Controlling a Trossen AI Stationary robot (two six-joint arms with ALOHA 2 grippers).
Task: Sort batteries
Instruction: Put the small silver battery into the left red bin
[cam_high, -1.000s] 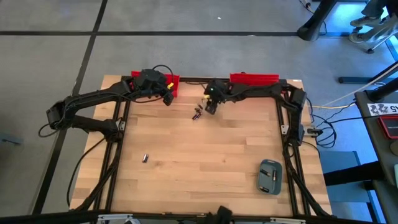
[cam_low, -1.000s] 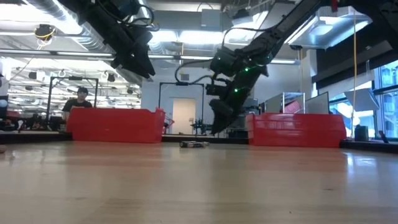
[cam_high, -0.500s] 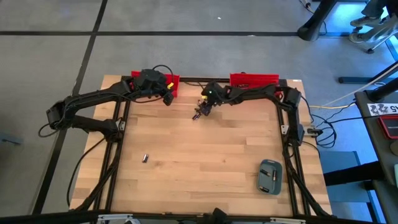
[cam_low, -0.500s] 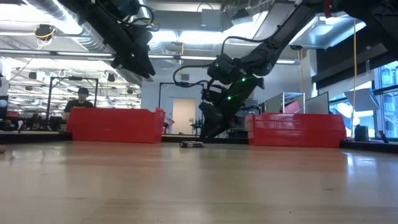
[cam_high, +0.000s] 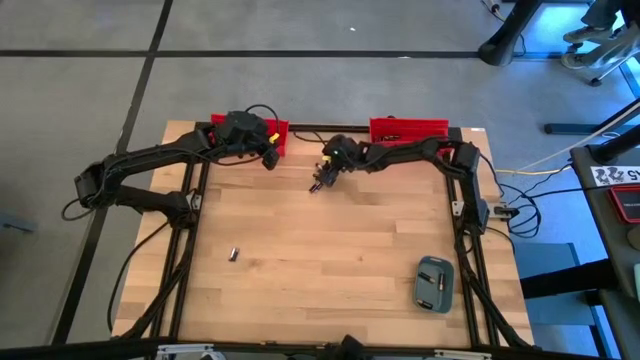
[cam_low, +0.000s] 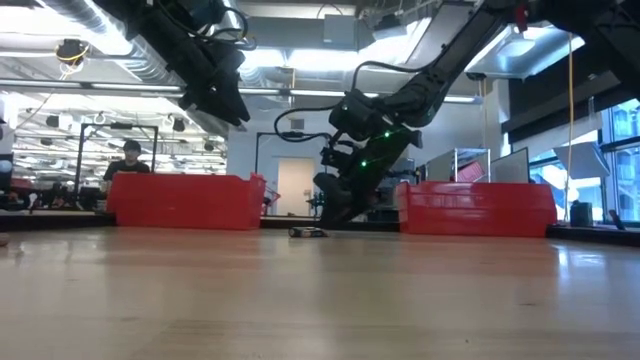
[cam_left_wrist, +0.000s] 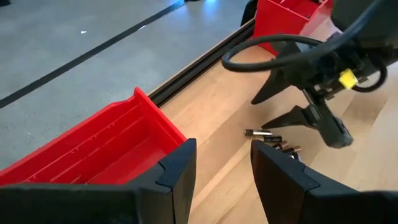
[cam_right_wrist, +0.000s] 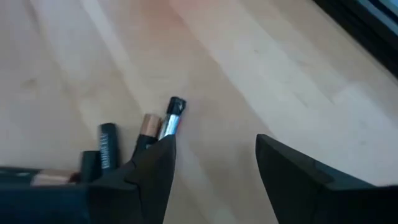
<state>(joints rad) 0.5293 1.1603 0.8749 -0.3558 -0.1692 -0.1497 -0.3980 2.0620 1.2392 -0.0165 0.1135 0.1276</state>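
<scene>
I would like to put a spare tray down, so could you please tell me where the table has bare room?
The wooden table is bare between the lone battery and the grey-blue case. It is crowded at the far edge: battery cluster, right gripper, left gripper, red bins.

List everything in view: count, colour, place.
Battery pile: several, dark with metal ends, far middle of the table, under the right gripper.
Lone battery: one, dark, near left part of the table.
Bins: two, red, far edge; left bin, right bin.
Case: one, grey-blue, near right corner.
Table: one, light wood.
Person: one, in the room behind the left bin.
Left gripper: open, by the left bin.
Right gripper: open, low over the battery pile.
</scene>
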